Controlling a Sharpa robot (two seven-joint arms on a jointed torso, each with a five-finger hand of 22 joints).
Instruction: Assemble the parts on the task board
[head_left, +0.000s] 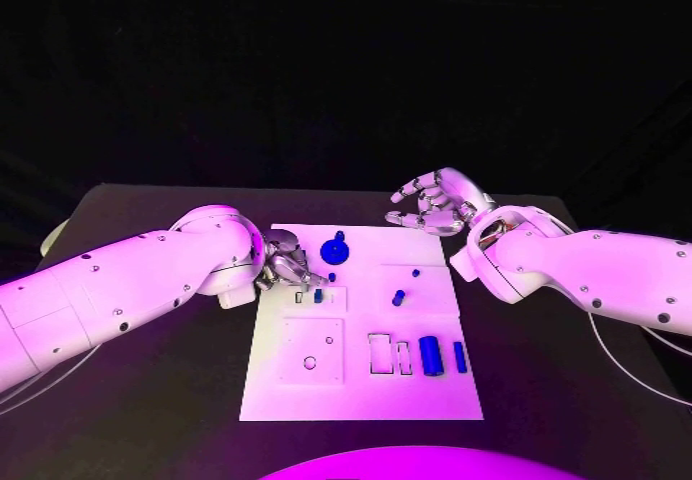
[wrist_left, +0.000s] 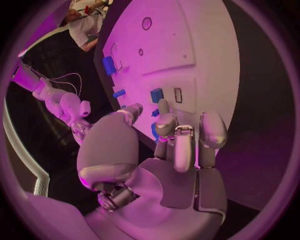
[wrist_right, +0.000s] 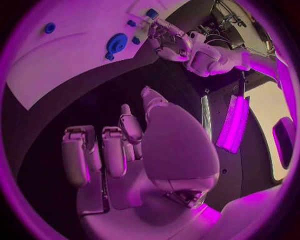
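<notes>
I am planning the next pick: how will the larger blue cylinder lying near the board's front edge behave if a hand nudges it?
The larger blue cylinder lies on its side on the white task board, so it would probably roll sideways. It looks small, smooth and rigid, so likely light and somewhat slippery. A thinner blue rod beside it might get knocked.

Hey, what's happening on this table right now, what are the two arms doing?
A robot is assembling small blue parts on the white task board. Its left hand is down at the board's far left area, fingers above a small blue piece there. The right hand hovers past the board's far edge, holding nothing. A round blue gear-like part and blue cylinder lie untouched.
</notes>
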